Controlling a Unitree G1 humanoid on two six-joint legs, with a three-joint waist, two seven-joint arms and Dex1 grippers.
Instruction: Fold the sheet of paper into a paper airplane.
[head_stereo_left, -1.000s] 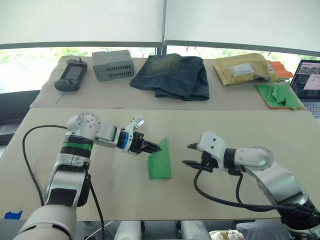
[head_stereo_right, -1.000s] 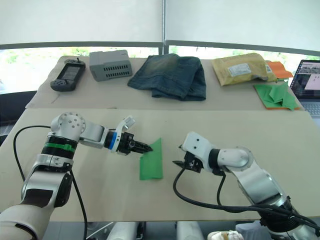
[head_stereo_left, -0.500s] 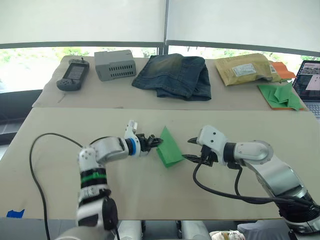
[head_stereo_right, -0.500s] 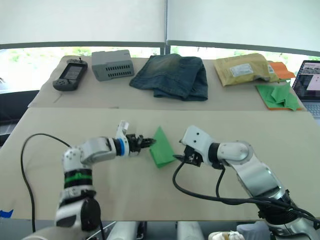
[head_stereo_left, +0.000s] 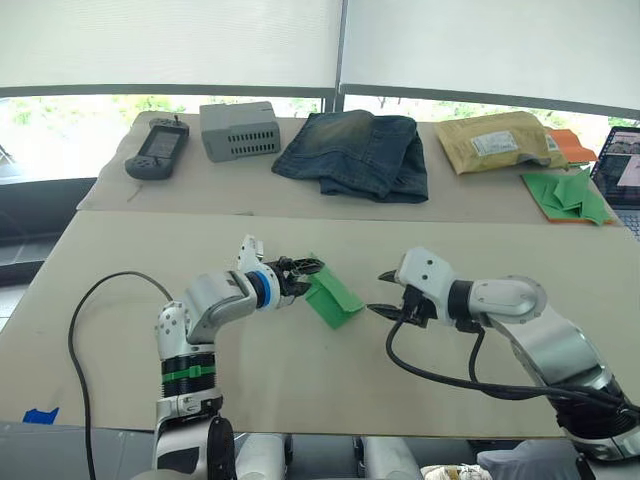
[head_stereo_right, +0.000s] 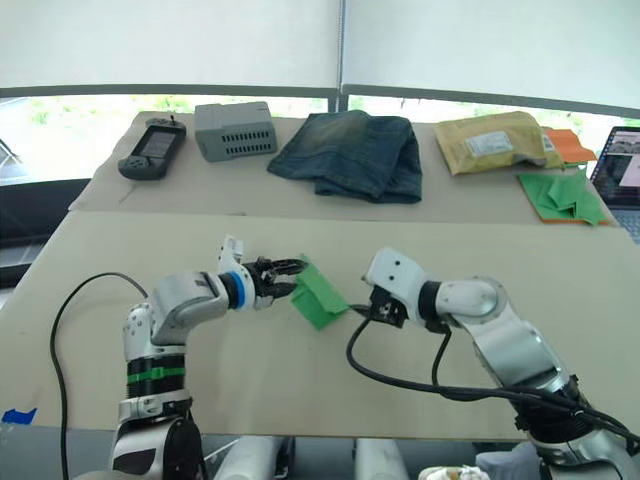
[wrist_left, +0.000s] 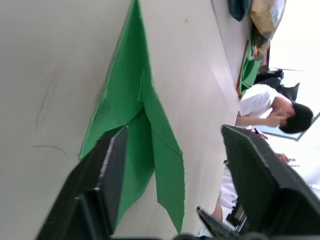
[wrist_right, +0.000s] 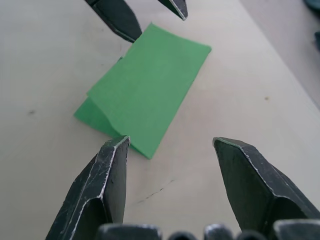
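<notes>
Folded paper between spread jaws

The paper (head_stereo_left: 333, 297) lies doubled on the bench (head_stereo_left: 300, 380), apparently for creasing; left gripper (head_stereo_left: 309, 270) and right gripper (head_stereo_left: 381, 294) are held released, flanking it.

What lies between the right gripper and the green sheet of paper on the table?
Nothing: bare table separates the open right gripper from the folded sheet of paper, as the right wrist view shows. The left gripper is at the sheet's far side.

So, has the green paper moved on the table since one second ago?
Yes. The sheet of paper shifted toward the jeans.
</notes>
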